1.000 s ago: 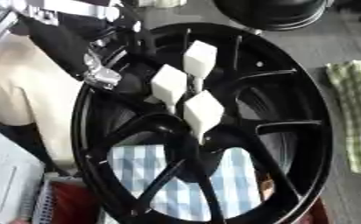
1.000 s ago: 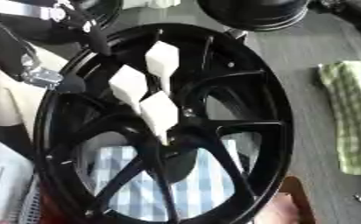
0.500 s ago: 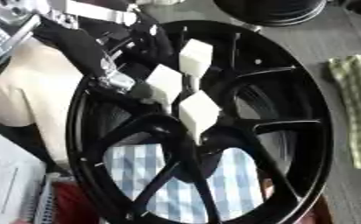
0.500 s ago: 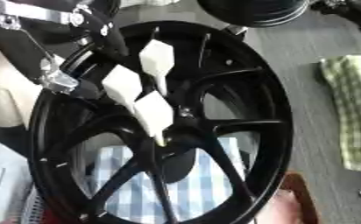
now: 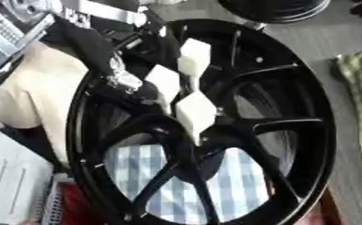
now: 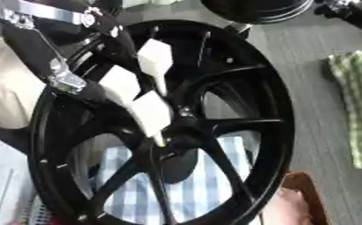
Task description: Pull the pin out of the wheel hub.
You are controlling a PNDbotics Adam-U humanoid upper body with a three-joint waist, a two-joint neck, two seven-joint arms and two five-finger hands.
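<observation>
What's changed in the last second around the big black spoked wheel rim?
The silver wrist joint of the left hand, black with dark fingertips, swung slightly right, in over the edge of the black spoked wheel rim; the hand itself moved right too. Three pins with white heads can be made out. The rim, the blue checked cloth beneath it and the green checked cloth lie as before.

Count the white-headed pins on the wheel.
3. One pin sits highest, toward the rim; a second is lower left of it; a third lies nearest the hub. All are on the wheel. More may hide behind the spokes.
</observation>
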